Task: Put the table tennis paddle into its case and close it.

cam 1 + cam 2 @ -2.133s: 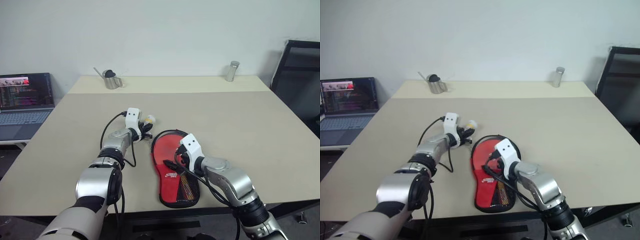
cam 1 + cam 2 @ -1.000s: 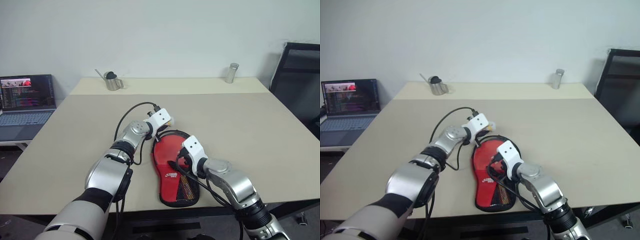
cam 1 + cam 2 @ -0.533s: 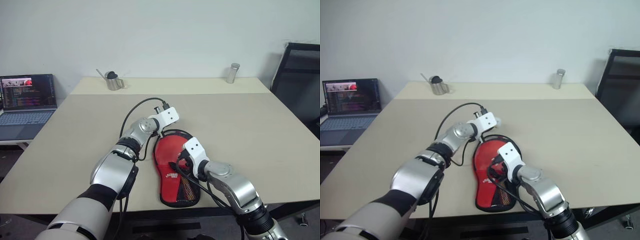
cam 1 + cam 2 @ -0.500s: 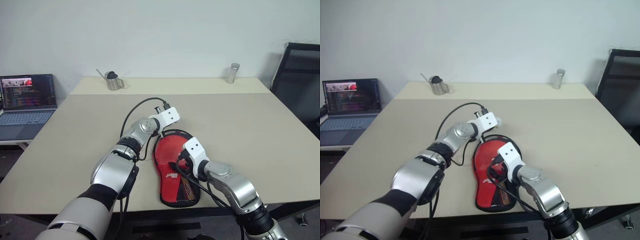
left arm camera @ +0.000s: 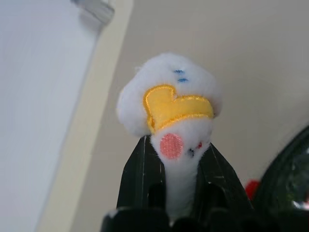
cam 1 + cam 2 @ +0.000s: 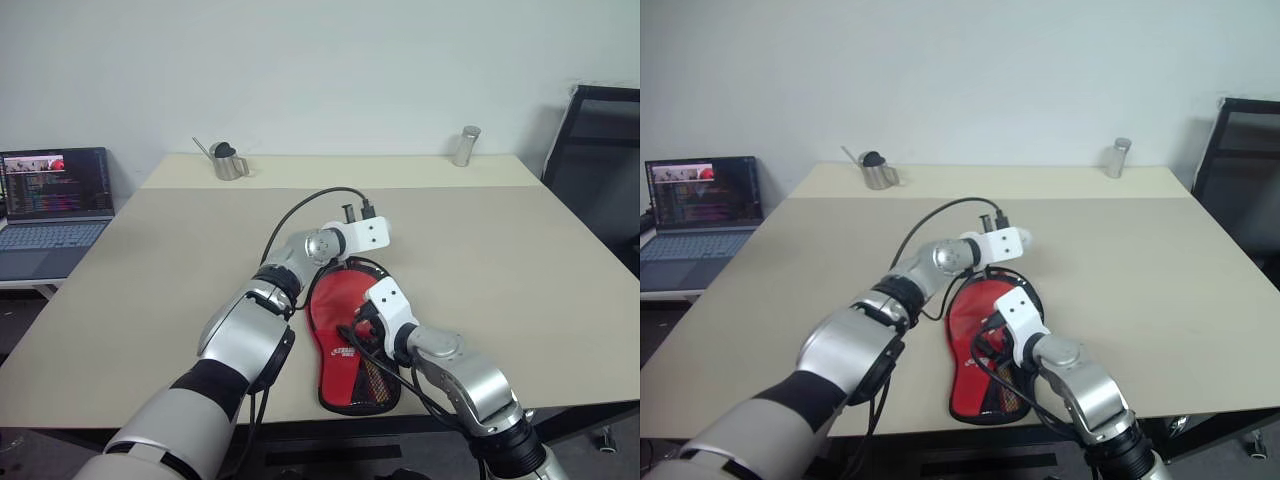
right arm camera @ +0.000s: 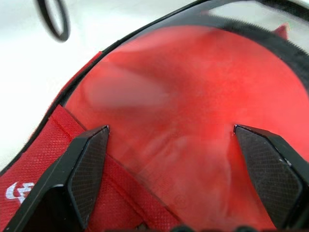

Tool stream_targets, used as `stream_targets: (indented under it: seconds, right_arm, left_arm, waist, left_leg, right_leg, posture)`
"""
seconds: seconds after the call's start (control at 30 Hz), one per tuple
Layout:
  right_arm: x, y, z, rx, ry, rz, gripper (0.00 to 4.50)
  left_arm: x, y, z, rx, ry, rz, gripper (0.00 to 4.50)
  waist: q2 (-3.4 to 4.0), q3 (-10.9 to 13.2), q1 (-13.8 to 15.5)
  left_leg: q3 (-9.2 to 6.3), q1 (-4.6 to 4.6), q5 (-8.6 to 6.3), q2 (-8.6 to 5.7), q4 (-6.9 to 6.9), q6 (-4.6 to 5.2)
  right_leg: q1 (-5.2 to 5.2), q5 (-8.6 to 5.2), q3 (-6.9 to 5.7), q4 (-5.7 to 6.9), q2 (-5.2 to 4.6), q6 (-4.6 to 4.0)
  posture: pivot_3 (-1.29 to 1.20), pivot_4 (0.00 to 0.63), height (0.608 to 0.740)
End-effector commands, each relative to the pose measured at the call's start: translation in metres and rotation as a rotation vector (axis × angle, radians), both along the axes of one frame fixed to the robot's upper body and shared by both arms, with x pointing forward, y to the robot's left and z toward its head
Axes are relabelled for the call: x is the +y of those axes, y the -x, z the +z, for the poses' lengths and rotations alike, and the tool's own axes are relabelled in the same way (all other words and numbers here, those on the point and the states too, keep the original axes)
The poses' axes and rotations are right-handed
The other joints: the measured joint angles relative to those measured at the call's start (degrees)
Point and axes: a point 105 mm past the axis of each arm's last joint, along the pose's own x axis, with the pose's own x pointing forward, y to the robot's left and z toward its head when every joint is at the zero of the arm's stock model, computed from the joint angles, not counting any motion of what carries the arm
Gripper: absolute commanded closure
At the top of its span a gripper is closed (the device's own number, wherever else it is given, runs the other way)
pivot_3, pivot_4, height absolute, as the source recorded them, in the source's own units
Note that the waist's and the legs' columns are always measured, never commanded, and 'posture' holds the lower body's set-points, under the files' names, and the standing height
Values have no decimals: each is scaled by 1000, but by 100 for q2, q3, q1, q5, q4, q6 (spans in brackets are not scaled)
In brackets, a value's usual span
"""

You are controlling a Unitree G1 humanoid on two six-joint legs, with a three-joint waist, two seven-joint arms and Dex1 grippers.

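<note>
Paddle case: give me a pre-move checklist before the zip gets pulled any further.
1. Table tennis paddle lies inside the case: ok.
2. Left claw shut on the plush pull tag: ok.
3. Right claw open, one finger on each side over the red blade: ok.
4. Right claw actually pressing the case down: cannot tell.
5. Zipper closed all the way round: not ok, red still shows in the opening.
6. Table free of clutter around the case: ok.

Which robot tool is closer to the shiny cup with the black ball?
Left. The left tool, shut on the fluffy zipper tag, is beyond the case's round end, toward the cup. The right tool sits nearer the front over the red paddle.
</note>
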Motion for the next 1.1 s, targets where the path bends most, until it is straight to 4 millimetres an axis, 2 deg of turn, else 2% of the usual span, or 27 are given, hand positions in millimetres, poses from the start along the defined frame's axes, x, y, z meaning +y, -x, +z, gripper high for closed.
stream_targets:
  seconds: [0.03,0.23,0.4,0.57,0.7,0.9,0.93,1.1]
  right_arm:
    - [4,21,-47,190,81,26,0]
    - [6,20,-46,189,77,27,0]
    - [7,21,-46,189,76,32,0]
    - [8,22,-46,188,76,33,0]
    - [9,22,-45,188,76,32,0]
    - [10,23,-46,190,76,30,0]
    - [10,23,-46,190,76,31,0]
    - [11,22,-47,189,78,35,0]
  left_arm:
    - [-39,14,41,-169,2,-146,4230]
    - [-62,28,39,-183,-22,-253,4230]
    - [-92,52,35,-169,-9,-396,4230]
    - [-109,65,32,-141,14,-465,4230]
    - [-110,68,19,-76,2,-474,4230]
    - [-102,68,0,19,-32,-476,4230]
    - [-101,69,-2,46,-27,-480,3492]
    - [-97,70,-3,97,-2,-491,1671]
  waist:
    - [0,0,0]
    - [0,0,0]
    - [0,0,1]
    - [1,-1,2]
    - [3,-2,1]
    - [9,-7,-1]
    - [9,-8,-2]
    - [10,-8,-9]
  left_leg:
    - [-2,0,-2,0,-1,1]
    - [1,-6,-6,0,-1,5]
    - [-2,-15,-7,0,-2,5]
    - [0,-25,-13,-3,-2,15]
    - [-1,-26,-14,-4,-1,16]
    - [-1,-25,-14,-3,-1,16]
    - [-1,-25,-14,-3,-1,16]
    - [-1,-25,-14,-3,-1,17]
  right_leg:
    - [0,0,0,-2,0,0]
    - [-3,0,-2,-12,1,0]
    - [0,0,-5,-26,1,1]
    - [-1,0,-6,-38,2,1]
    - [-1,0,-7,-39,2,1]
    - [-1,0,-7,-39,3,1]
    - [-1,0,-7,-39,4,1]
    - [-1,0,-7,-38,4,1]
  posture:
    - [0,150,740]
    - [0,150,740]
    - [0,150,740]
    - [0,150,740]
    - [0,150,740]
    - [0,150,740]
    - [0,150,740]
    - [0,150,740]
